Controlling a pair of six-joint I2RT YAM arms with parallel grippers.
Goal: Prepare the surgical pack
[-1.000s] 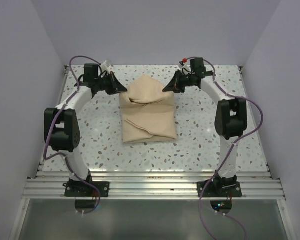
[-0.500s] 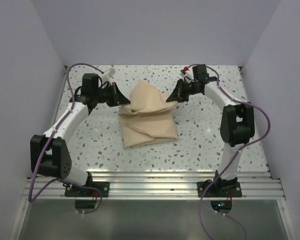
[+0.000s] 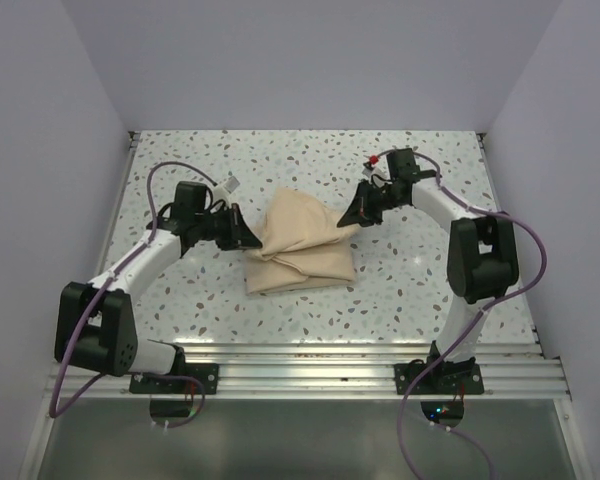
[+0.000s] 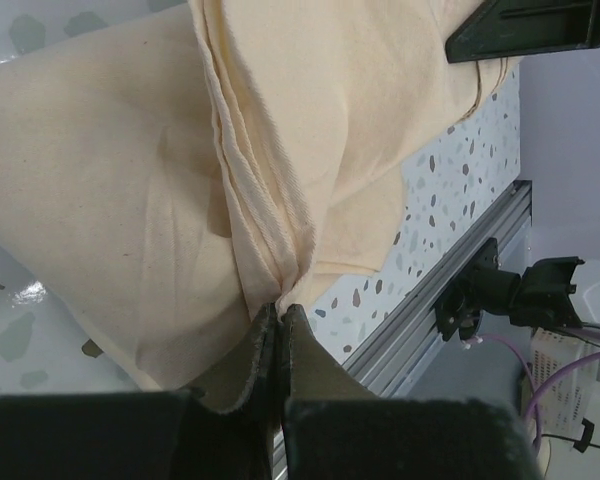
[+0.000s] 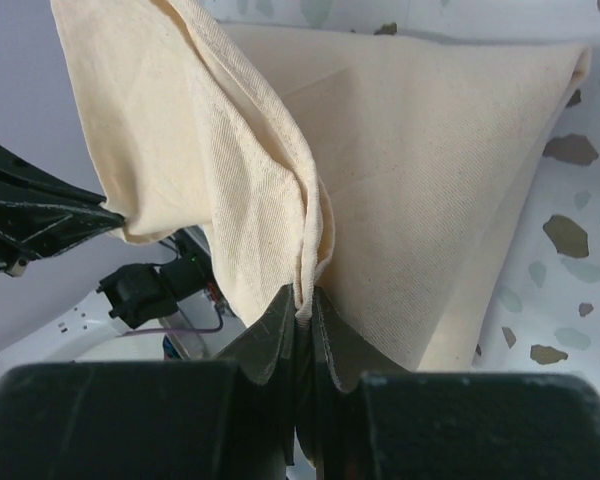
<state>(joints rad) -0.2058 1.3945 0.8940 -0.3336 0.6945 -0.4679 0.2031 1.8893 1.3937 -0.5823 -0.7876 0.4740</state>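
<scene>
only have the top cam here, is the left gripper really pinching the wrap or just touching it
Observer: The left wrist view shows the left gripper shut on a bunched fold of the surgical pack.
Operator: and the right one
Observer: The right gripper is also shut on a fold, with cloth rising tent-like from its tips.
Operator: one layer or several on the left
Observer: Several. Stacked layer edges run down into that pinch.

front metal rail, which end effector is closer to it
Left. The left end effector grips the cloth on its left side, closer to the metal rail; the right end effector grips its right side, farther back.
</scene>
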